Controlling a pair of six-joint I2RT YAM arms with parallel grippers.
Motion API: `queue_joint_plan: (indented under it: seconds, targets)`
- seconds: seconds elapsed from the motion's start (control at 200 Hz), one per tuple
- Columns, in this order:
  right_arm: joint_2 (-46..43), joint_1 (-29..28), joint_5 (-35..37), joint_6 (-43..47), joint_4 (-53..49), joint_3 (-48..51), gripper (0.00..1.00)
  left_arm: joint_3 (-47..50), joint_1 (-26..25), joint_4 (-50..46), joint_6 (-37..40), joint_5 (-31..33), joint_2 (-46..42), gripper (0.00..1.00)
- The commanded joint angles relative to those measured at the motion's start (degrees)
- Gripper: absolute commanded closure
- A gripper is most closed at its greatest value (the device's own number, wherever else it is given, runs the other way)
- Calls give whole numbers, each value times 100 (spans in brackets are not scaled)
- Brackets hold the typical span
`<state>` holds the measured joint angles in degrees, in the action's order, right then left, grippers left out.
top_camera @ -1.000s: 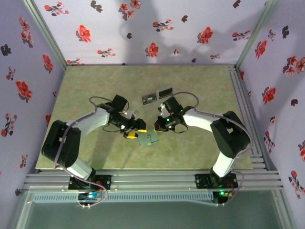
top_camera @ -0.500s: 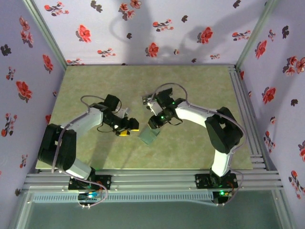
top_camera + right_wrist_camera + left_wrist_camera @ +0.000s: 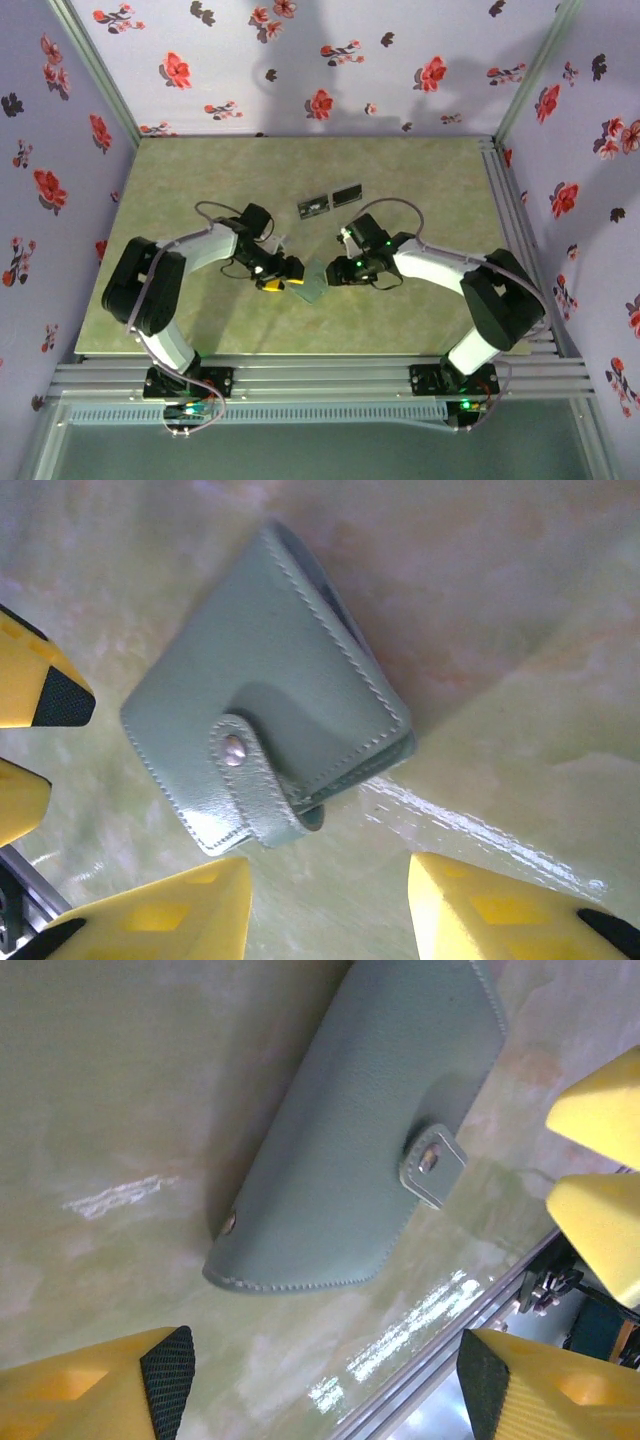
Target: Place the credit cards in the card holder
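Top external: holder (image 3: pixel 312 286) is being flanked on both sides.
Jaws of left gripper (image 3: pixel 283 276) and right gripper (image 3: pixel 337 271) are being held apart, nothing clamped; cards (image 3: pixel 313 207) lying beyond.

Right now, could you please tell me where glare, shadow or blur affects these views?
Left wrist: white glare streaks on the table beside the holder, which is sharp and casts a soft shadow. Right wrist: a glare band on the table below the holder, stitching crisp. Top: soft overall, cards too small to read.
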<state>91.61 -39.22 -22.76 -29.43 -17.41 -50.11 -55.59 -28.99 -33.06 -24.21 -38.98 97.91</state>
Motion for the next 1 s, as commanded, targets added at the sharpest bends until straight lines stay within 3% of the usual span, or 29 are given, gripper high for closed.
queue_joint_plan:
  seconds: [0.0,0.115,0.495,0.63,0.72,0.815,0.9,0.995]
  targets:
    - [193,120,-264,-754,649,121,56,-272,-60,-104,148,44,261,30]
    - [451,191,-569,-841,1005,32,59,-303,-75,-223,206,284,373,30]
    - [1003,229,-747,-801,1504,-69,69,-237,-273,151,-111,145,429,33]
    - [1010,229,-845,-753,1566,-84,76,-98,-280,419,-384,-44,440,42]
    - [1061,227,-908,-797,1748,-50,78,-44,-291,510,-436,-91,417,58]
    - [1105,226,-881,-786,1614,-122,79,-9,-291,511,-470,-92,347,68]
    - [950,227,-717,-759,1584,-55,77,74,-291,541,-471,-92,202,78]
    - [705,217,-453,-412,1262,-12,67,145,-291,555,-527,-115,80,90]
